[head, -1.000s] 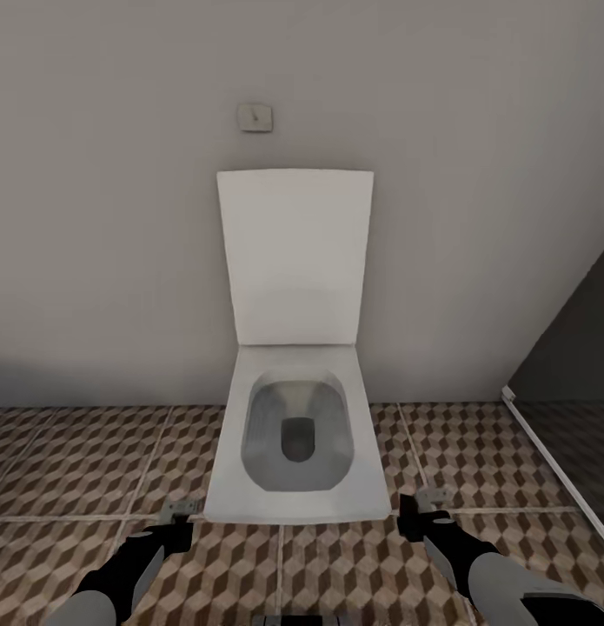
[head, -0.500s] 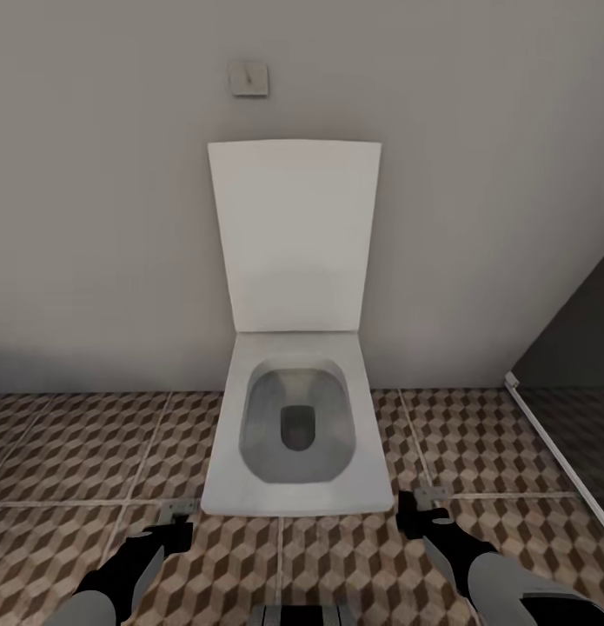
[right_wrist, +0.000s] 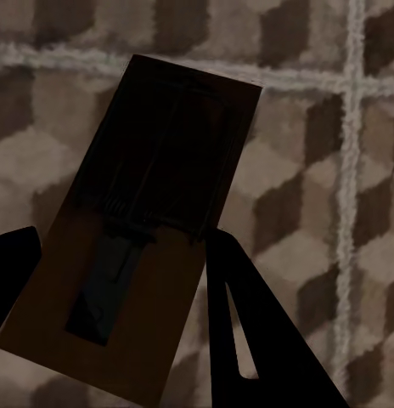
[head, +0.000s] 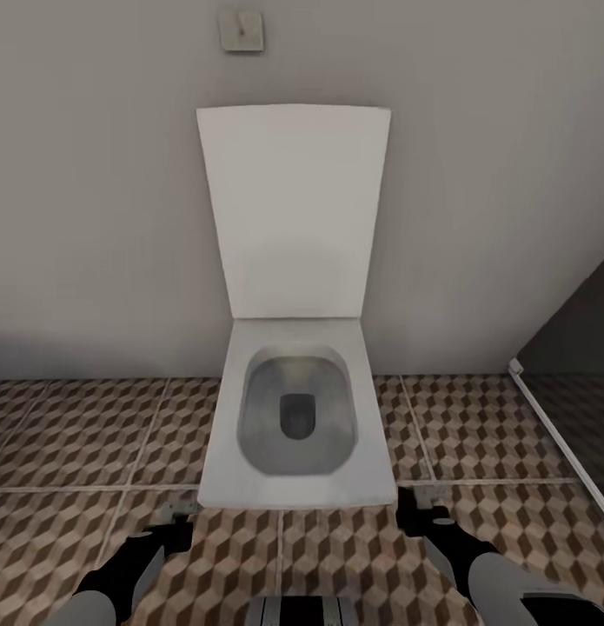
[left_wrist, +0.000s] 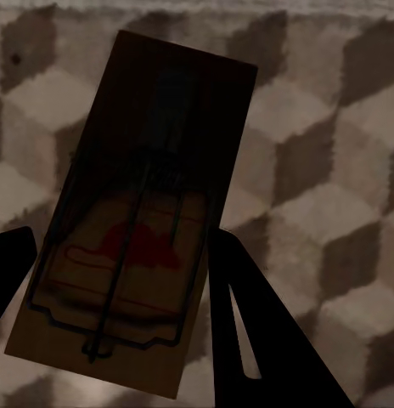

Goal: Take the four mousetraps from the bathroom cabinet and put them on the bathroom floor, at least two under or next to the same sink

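Closer now than a second ago, we have rolled up to the toilet (head: 297, 409), which sits larger and higher in our head view while its flush plate (head: 242, 30) has climbed toward the top edge.

Our left gripper (head: 174, 515) hangs just off the toilet's left front corner and our right gripper (head: 428, 504) just off its right front corner, both above the bathroom floor (head: 84, 435) with its cube-pattern tiles. At the left wrist, two dark fingers (left_wrist: 265, 331) close on the sides of one mousetrap (left_wrist: 137, 229), red spot and wire showing. At the right wrist, the fingers (right_wrist: 248, 331) pinch a second mousetrap (right_wrist: 146, 212) the same way, over a grout line. Right of the toilet, a dark glass panel (head: 571, 348) meets the tiles.
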Controlling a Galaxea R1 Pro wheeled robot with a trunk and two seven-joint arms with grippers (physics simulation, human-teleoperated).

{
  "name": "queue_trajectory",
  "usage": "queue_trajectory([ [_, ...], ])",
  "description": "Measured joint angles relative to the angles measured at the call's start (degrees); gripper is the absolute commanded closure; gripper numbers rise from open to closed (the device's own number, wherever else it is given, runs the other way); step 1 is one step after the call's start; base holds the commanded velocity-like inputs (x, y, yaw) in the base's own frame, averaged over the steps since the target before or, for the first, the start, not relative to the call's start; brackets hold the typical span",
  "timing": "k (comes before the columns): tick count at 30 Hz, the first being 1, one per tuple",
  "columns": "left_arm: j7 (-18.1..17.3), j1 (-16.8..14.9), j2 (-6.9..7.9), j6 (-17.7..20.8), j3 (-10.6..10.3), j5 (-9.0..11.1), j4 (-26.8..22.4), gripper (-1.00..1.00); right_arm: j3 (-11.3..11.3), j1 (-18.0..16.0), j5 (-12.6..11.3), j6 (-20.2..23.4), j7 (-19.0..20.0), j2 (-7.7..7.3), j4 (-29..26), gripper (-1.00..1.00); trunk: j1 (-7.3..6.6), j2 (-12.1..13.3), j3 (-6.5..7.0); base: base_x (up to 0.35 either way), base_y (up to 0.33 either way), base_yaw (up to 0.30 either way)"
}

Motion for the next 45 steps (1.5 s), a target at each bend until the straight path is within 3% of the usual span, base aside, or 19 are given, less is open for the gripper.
queue_trajectory([
  [3, 0.0, 0.0, 0.0, -0.01, 0.0, 0.0, -0.07, 1.0, 0.04, 0.0, 0.14, -0.18, 0.03, -0.03, -0.01, 1.0, 0.08, -0.04, -0.67, 0.0, 0.0, 0.0],
  [20, 0.19, 0.0, -0.09, -2.49, -0.06, -0.02, -0.26, 1.0, 0.0, 0.01, 0.76, -1.49, -0.72, 0.4, -0.06, 1.0, 0.07, -0.04, -0.67, 0.0, 0.0, 0.0],
  [45, 0.23, 0.0, -0.18, -2.75, -0.05, -0.04, -0.26, 1.0, -0.09, 0.01, 0.55, -1.37, -0.78, 0.34, -0.05, 1.0, 0.07, -0.04, -0.67, 0.0, 0.017, 0.0],
])
